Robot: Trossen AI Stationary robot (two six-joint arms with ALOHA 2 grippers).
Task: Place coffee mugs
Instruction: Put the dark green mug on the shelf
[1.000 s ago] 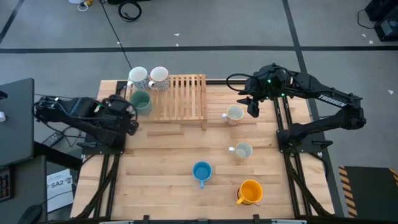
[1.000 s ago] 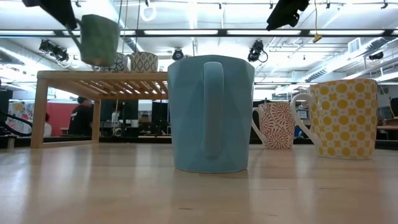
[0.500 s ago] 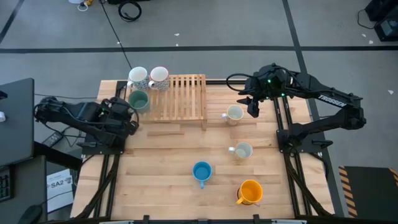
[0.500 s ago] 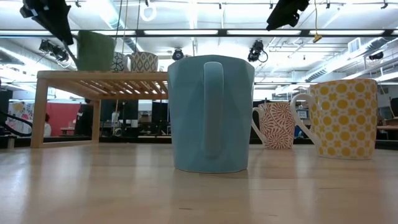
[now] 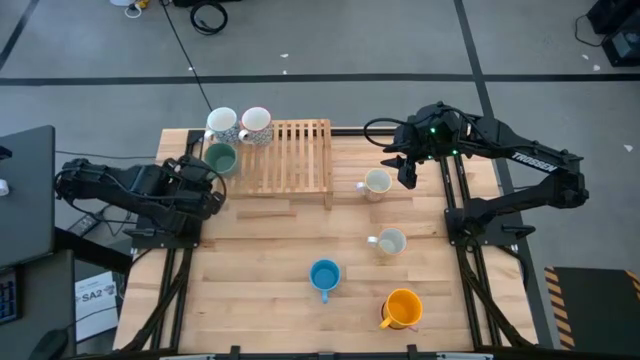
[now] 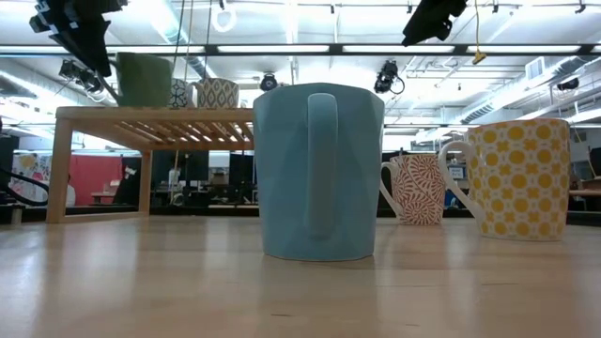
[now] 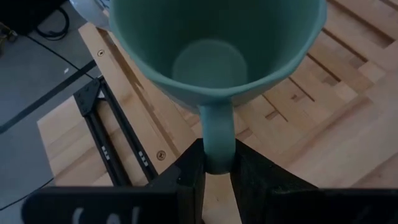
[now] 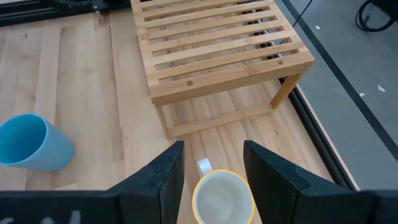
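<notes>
Three mugs racked: green ceramic mug just set on slatted wooden rack, handle pinched in left pincer; right pincer agape, empty, above cream mug; others unplaced on bench.

The table is pale wood, planks with a smooth satin finish that catches the ceiling lights in the low view. The rack is lighter wood, slatted, matt, with small screw heads showing. The green mug looks like glazed ceramic, smooth with a soft sheen inside. The blue mug is matt, faceted ceramic. The orange mug has a glossier glaze. The arms' fingers look like dark matt plastic. The frame under the table is black metal.
</notes>
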